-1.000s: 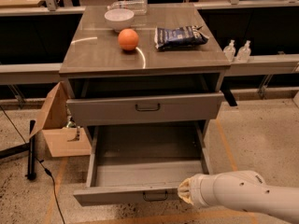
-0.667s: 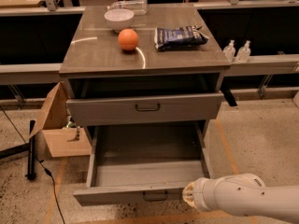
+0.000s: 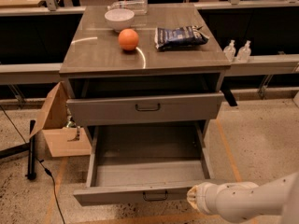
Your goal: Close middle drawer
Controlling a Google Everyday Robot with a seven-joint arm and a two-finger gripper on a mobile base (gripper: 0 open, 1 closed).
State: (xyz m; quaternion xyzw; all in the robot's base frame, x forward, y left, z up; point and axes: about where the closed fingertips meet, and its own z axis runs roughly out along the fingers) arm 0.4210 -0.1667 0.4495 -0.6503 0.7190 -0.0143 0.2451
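Arm held low, claw [image 3: 193,198] at the open middle drawer [image 3: 117,196] front, its state unclear.

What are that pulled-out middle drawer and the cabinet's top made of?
The middle drawer looks like thin sheet metal with matte grey paint: flat walls, folded rim. Its dark loop handle is probably metal. The cabinet top is smooth and semi-glossy, with curved light streaks; laminate or coated metal, unclear. The claw, at the drawer front's right end, has a smooth white shell, likely plastic.
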